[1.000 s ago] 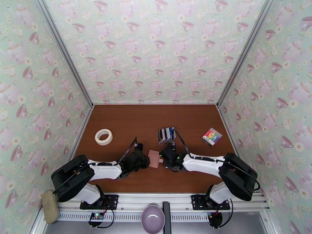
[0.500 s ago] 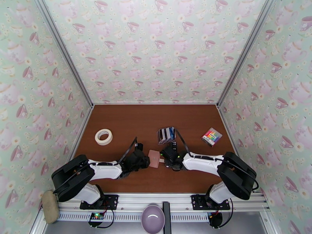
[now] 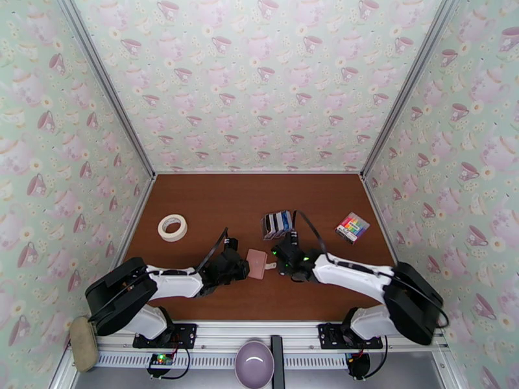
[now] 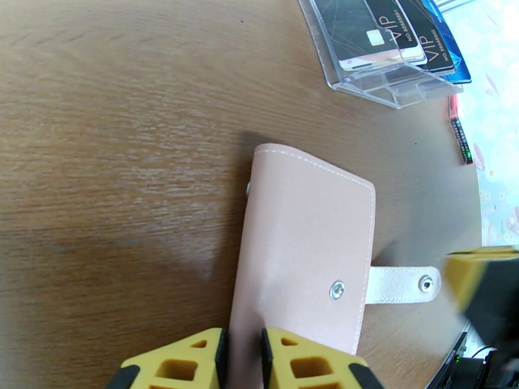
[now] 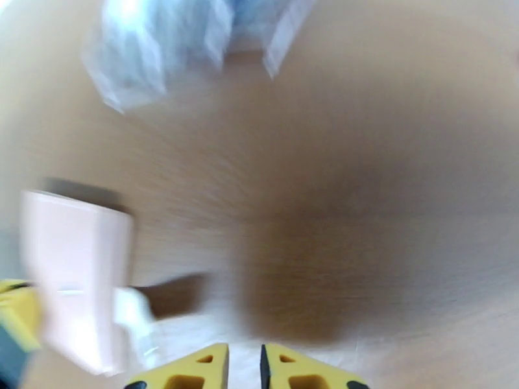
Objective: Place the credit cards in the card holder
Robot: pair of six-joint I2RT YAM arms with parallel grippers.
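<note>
The pale pink card holder (image 3: 257, 262) lies folded on the brown table between my two grippers. In the left wrist view the card holder (image 4: 305, 254) has its snap tab (image 4: 399, 284) sticking out to the right. My left gripper (image 4: 244, 361) is shut on the holder's near edge, with pink showing between the yellow fingers. The credit cards (image 3: 277, 223) stand in a clear stand just behind, and black cards (image 4: 389, 30) show there too. My right gripper (image 3: 277, 258) hovers beside the tab, its fingers (image 5: 188, 374) close together with nothing between them. The right wrist view is blurred.
A roll of white tape (image 3: 172, 227) lies at the left of the table. A rainbow-striped block (image 3: 352, 227) sits at the right. A pale purple bowl (image 3: 253, 364) rests on the rail below the table's near edge.
My right arm has swung outward and its gripper has pulled slightly back from the card holder's tab. The left gripper and the holder have stayed in place.
</note>
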